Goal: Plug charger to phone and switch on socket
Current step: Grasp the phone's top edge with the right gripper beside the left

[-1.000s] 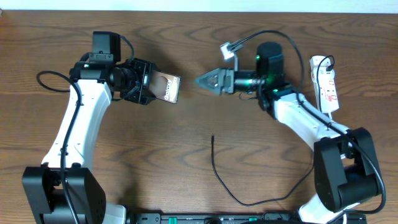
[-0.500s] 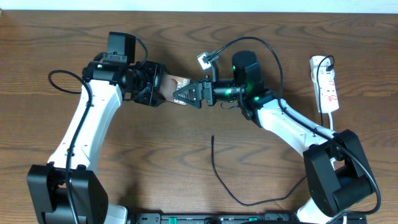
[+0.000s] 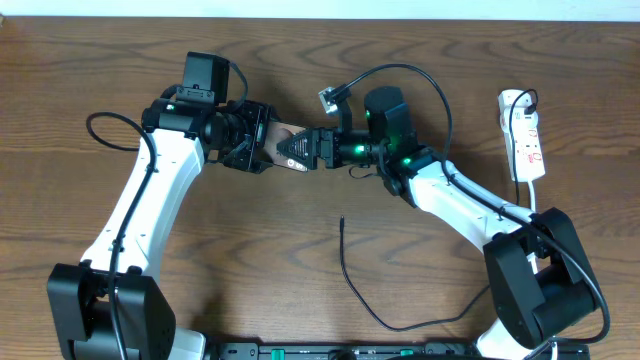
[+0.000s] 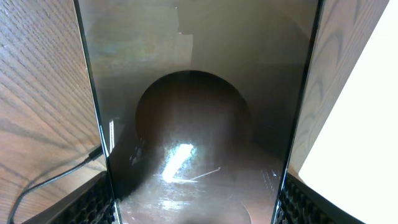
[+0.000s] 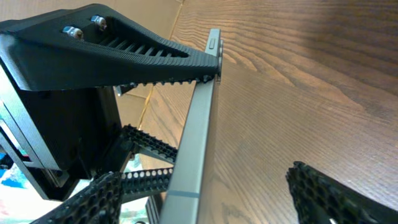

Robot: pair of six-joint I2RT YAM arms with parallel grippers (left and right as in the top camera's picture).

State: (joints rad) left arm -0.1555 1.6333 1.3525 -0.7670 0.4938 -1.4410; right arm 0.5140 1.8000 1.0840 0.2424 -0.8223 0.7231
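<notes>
L gripper (image 3: 262,140): clamped on phone (image 3: 284,132), held above table (image 3: 250,260), centre-far.
R gripper (image 3: 300,150): jaws spread astride phone's free end, no grip yet.
Charger (image 3: 350,280): loose, near-centre, unplugged.
Socket (image 3: 527,140): far right, untouched.
Both steps pending.

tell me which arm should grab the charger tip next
Right, probably: the left tool is clamped on the phone, the right tool is open, and the charger lies nearer it.

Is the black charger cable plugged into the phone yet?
No, the charger cable lies loose on the table, its plug tip bare and well apart from the phone between the two arms.
</notes>
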